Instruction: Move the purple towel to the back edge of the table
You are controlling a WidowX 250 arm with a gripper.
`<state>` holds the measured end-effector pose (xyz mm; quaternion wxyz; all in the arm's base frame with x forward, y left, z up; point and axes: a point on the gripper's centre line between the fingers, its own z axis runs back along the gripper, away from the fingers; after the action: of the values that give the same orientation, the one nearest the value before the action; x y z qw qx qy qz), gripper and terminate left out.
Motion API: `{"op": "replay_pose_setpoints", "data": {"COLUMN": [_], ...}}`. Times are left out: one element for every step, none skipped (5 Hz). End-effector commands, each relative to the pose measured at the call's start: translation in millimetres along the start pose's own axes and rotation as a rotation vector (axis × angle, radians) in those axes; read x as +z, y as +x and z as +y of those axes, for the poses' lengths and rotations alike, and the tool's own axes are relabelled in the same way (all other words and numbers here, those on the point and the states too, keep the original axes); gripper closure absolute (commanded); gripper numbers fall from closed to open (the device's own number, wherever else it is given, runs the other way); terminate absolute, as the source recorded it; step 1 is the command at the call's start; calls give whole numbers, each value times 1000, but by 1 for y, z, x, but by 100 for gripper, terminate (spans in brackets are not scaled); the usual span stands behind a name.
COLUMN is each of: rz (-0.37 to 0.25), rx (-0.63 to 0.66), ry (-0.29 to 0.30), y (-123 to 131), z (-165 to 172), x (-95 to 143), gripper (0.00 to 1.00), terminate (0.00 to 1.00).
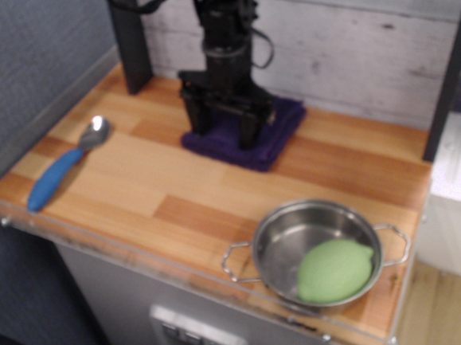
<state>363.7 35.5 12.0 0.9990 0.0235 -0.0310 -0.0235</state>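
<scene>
A: Fingers (227, 131) planted down on towel (247, 133), two dark prongs spread a little, tips pressed into the cloth. Pinching a fold or only pressing? Cannot tell, frame blurred.

B: Agreed, grip unclear. Towel position?

A: Flat on worktop (160, 186), far half, far corner close to wall (349, 59), maybe touching. Near corner pointing toward pan (316, 250), well apart from it.

B: Step in hand?

A: Probably last bit of drag to back edge, or letting go. Best done with steady downward pressure, slow slide, no lifting mid-drag, so cloth doesn't bunch. Stop short of wall, then straight up to clear without snagging loops.

B: Materials?

A: Towel dark purple, terry, folded, roughly square, soft and thick, likely to ruck. Worktop striped orange-tan planks, smooth, clear acrylic rim. Pan shiny steel, round, two wire handles, pale green dimpled lemon shape (335, 269) inside. Spoon (64, 165) at left, ribbed blue handle, metal bowl, well clear of towel path.
</scene>
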Motion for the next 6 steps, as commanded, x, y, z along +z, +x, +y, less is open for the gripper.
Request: {"op": "replay_pose_setpoints", "data": {"rz": [-129, -184, -223, -240, -229, -194], "rx": [2, -15, -21, -12, 10, 22], "ry": [-20, -27, -22, -12, -3, 18], "y": [18, 25, 13, -19, -68, -107], "z": [2, 2, 1, 1, 4, 7], "x": [63, 90, 118, 147, 164, 162], "gripper": [0, 0, 0, 0, 0, 0], "terminate": [0, 0, 0, 0, 0, 0]}}
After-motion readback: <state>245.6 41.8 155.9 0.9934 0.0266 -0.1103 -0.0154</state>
